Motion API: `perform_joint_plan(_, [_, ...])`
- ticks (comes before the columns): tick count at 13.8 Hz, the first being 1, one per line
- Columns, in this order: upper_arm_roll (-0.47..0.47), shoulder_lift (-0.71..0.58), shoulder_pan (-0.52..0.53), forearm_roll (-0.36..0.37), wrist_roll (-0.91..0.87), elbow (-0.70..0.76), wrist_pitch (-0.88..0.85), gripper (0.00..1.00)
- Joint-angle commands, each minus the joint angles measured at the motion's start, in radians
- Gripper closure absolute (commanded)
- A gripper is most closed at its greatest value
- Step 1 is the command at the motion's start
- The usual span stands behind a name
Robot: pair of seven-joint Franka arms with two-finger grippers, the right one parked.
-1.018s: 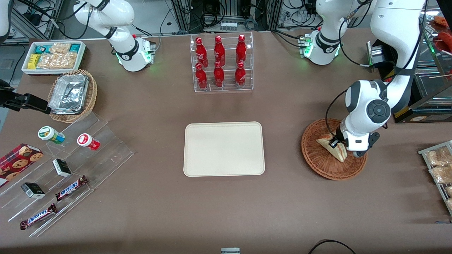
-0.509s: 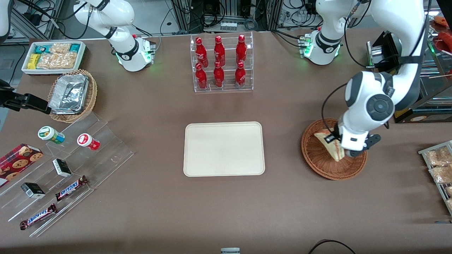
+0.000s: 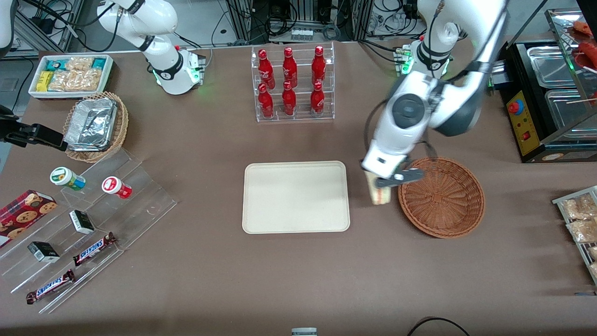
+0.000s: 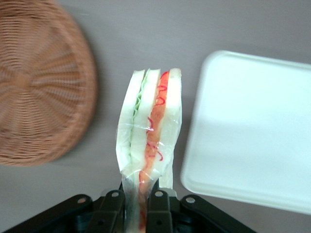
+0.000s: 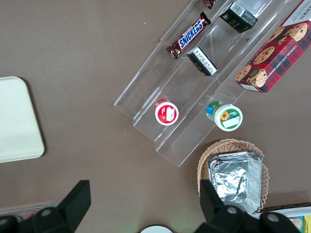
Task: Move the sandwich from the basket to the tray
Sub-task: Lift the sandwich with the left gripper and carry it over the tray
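My left gripper (image 3: 380,184) (image 4: 139,201) is shut on the sandwich (image 3: 378,195) (image 4: 149,145), a wrapped pale wedge with red and green filling layers, held by its end. It hangs above bare table in the gap between the reddish-brown woven basket (image 3: 441,197) (image 4: 39,87) and the cream tray (image 3: 295,196) (image 4: 252,131). The basket holds nothing. The tray's surface is bare.
A clear rack of red bottles (image 3: 293,84) stands farther from the front camera than the tray. Toward the parked arm's end lie a tan basket with foil trays (image 3: 94,126), a white snack bin (image 3: 71,74) and a clear stepped stand (image 3: 88,219) with cups and bars. Bagged snacks (image 3: 578,219) sit at the working arm's end.
The gripper lifted the sandwich out of the basket and carried it sideways toward the tray. The basket now holds nothing.
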Motion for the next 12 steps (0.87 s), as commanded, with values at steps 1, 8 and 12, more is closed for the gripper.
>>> perform_joint_plan(1, [0.013,0.133,-0.091,0.020,0.010,0.144,-0.006,1.00])
perform_joint_plan(8, [0.013,0.395,-0.198,0.035,-0.003,0.351,-0.006,1.00])
perform_joint_plan(12, [0.013,0.446,-0.201,0.046,0.002,0.363,-0.002,1.00])
